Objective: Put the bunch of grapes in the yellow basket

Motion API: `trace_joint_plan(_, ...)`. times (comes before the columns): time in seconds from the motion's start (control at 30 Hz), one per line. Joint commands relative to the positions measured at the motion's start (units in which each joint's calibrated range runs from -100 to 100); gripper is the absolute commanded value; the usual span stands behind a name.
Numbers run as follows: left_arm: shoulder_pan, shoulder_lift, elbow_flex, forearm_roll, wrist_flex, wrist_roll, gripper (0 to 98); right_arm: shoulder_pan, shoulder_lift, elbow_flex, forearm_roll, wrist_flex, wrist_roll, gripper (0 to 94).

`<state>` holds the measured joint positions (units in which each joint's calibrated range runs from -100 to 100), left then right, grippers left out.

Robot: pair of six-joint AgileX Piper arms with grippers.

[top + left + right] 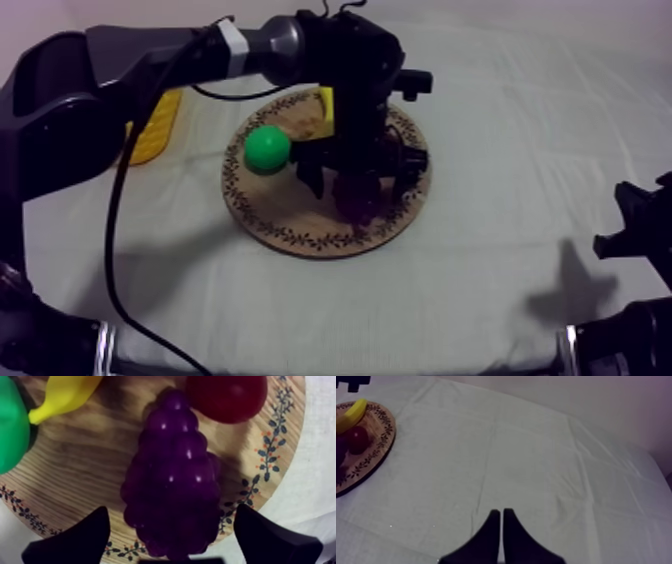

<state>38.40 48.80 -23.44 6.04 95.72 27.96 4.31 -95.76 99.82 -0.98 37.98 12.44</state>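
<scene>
Left wrist view, grapes [172,476] btwn spread fingers [75,541]

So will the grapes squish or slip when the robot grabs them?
Probably stiff: the bunch of grapes looks like one shiny moulded lump. Shine may make it slippery. Lying flat on the wooden board, it likely won't roll.

No legible text or signs anywhere.

The left arm [90,80] is glossy black, white-banded; its hand [171,510] has tapered black fingers [75,541].
</scene>
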Motion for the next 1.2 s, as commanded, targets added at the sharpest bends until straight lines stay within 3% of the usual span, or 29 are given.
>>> trace_joint_plan(0.0,0.0,0.7,-0.9,0.10,0.3,-0.1,93.1,0.0,0.0,0.0,0.0,0.0,0.0,0.3)
trace_joint_plan(0.2,-0.1,2.6,-3.5,0.31,1.4,-0.4,88.0,0.0,0.0,0.0,0.0,0.0,0.0,0.3)
trace_joint_plan(0.5,-0.2,3.5,-3.9,0.43,2.1,-0.4,62.3,0.0,0.0,0.0,0.0,0.0,0.0,0.3)
trace_joint_plan(0.63,-0.2,3.5,-3.7,0.36,2.1,-0.5,55.2,0.0,0.0,0.0,0.0,0.0,0.0,0.3)
trace_joint_plan(1.17,-0.3,-3.8,-1.2,0.12,1.2,-1.5,53.0,0.0,0.0,0.0,0.0,0.0,0.0,0.3)
